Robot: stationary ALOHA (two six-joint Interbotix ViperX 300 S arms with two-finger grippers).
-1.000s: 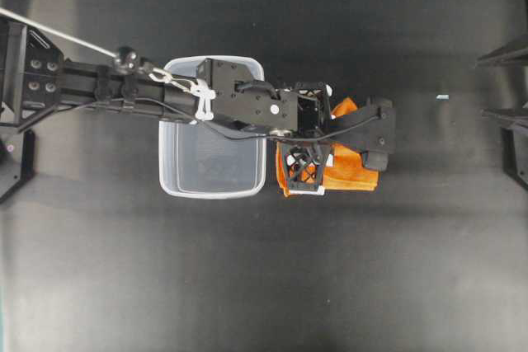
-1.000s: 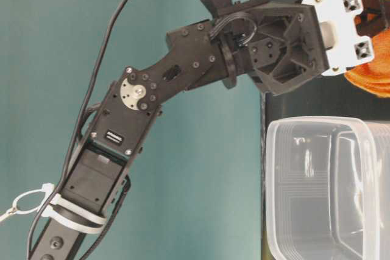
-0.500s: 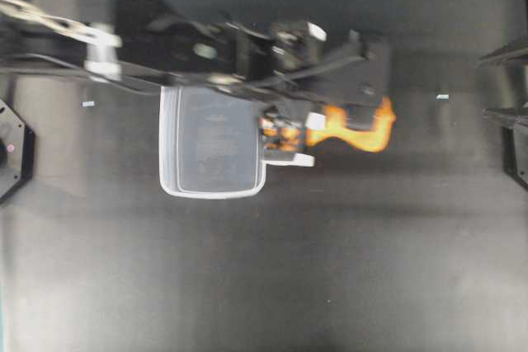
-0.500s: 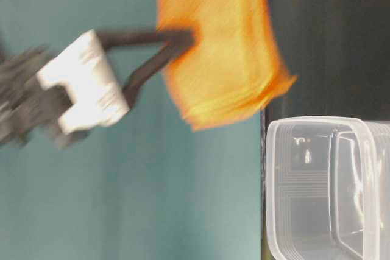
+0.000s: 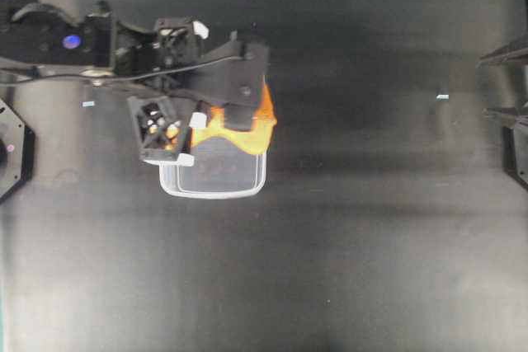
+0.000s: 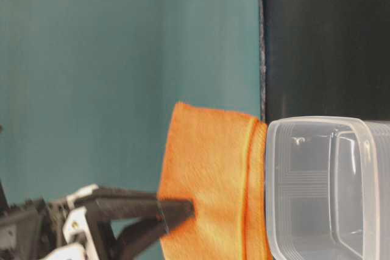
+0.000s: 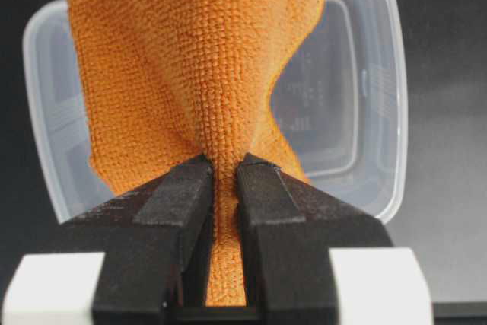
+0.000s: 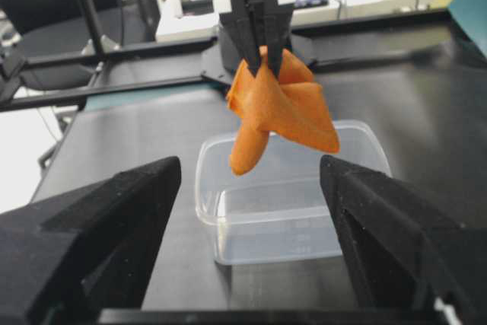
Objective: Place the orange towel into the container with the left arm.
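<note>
So the left claw [image 7: 222, 169] has the towel [image 7: 205, 74] pinched tight between its two black fingers [image 7: 179, 195], no gap on either side of the cloth. You can see it best from the left wrist cam: the fabric bunches into a narrow neck right at the fingertips and fans out wide beyond them.

The towel [image 8: 278, 108] is up in the air, hanging straight down from the claw [image 8: 262, 32] in a crumpled fold. The tub [image 8: 293, 195] sits right below it on the black table [image 8: 114, 142]. From the right wrist cam the lowest tip of the towel looks like it's at about rim height, towards the back of the tub, but I can't tell if it actually touches the plastic.

Overhead, the left claw [image 5: 216, 113] is over the top edge of the tub [image 5: 214, 179], and the towel [image 5: 243, 129] pokes out past the fingertips, over the tub's upper right corner. In the table-level view the towel [image 6: 210, 181] is right alongside the tub's [image 6: 329, 187] rim.

The right claw [image 8: 251, 211] is spread wide, nothing in it, pointed at the tub from well back, with the towel between its two prongs in its own cam.
</note>
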